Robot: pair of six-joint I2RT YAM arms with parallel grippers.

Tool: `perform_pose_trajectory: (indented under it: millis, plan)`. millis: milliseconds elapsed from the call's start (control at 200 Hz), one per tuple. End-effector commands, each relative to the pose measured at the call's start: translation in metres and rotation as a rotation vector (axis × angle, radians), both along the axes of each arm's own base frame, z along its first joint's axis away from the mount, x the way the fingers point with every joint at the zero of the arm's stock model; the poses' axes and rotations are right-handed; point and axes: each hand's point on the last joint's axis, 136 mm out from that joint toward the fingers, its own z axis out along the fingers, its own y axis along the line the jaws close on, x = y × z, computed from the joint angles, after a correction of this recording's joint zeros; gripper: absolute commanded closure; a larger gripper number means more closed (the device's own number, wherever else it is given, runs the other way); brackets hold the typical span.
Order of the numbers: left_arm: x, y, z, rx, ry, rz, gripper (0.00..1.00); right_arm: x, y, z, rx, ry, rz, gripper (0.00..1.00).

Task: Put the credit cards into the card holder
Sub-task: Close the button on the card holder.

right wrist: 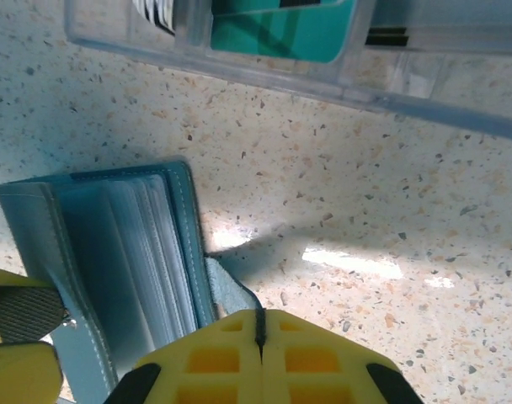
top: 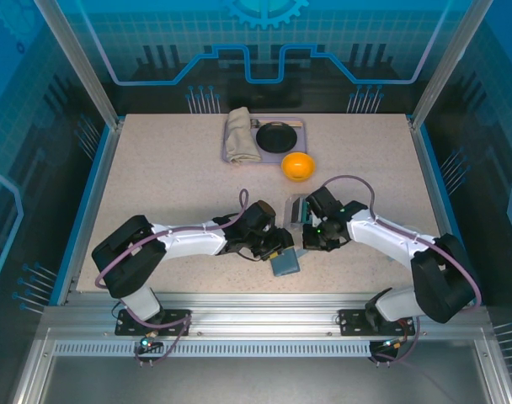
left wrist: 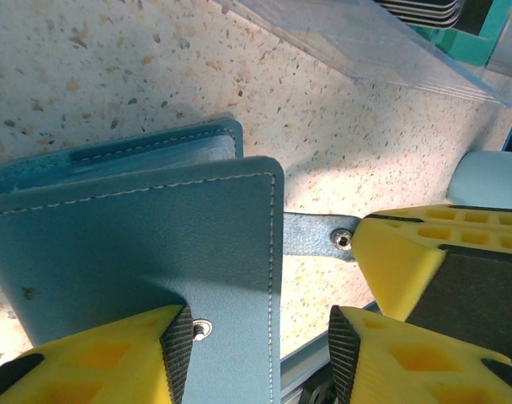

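Right gripper [right wrist: 258, 337] is pinched fully shut on the snap strap of the slate-blue soft folding card holder [left wrist: 155, 244], which sits on the speckled beige tabletop [top: 172, 185] near the front edge. Left gripper [left wrist: 260, 332] is half open, one pad [left wrist: 178, 341] against the cover.

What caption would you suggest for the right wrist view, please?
Right end effector gripping the card holder by its strap, clear case beyond.
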Motion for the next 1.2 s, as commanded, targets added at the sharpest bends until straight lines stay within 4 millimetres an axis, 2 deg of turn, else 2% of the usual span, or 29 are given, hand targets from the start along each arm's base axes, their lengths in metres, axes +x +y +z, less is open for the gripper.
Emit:
perform_pose_trajectory:
  millis: [0, 150, 330, 445, 525, 890, 1105, 1195]
  plan:
    - [-0.002, -0.004, 0.007, 0.01, -0.023, -0.052, 0.5, -0.001, 0.007, 0.012, 0.106, -0.001, -0.008, 1.0]
    - [0.001, 0.008, 0.017, 0.091, -0.076, -0.071, 0.44, 0.0, 0.014, 0.02, 0.233, 0.006, -0.01, 1.0]
    - [0.001, 0.029, 0.026, 0.18, -0.119, -0.065, 0.39, 0.002, 0.017, 0.019, 0.314, 0.031, -0.016, 1.0]
    - [-0.002, 0.048, 0.02, 0.243, -0.108, -0.035, 0.41, 0.003, 0.018, 0.019, 0.326, 0.038, -0.014, 1.0]
    - [-0.005, 0.059, 0.009, 0.277, -0.072, -0.021, 0.45, 0.002, 0.018, 0.02, 0.333, 0.038, -0.009, 1.0]
    - [-0.008, 0.042, -0.018, 0.234, 0.012, -0.045, 0.54, -0.001, 0.028, 0.027, 0.41, 0.045, 0.053, 1.0]
    - [-0.007, 0.042, -0.028, 0.256, 0.03, -0.042, 0.58, -0.001, 0.029, 0.025, 0.41, 0.06, 0.061, 1.0]
    - [-0.009, 0.048, -0.031, 0.281, 0.036, -0.035, 0.58, -0.002, 0.029, 0.023, 0.407, 0.066, 0.061, 1.0]
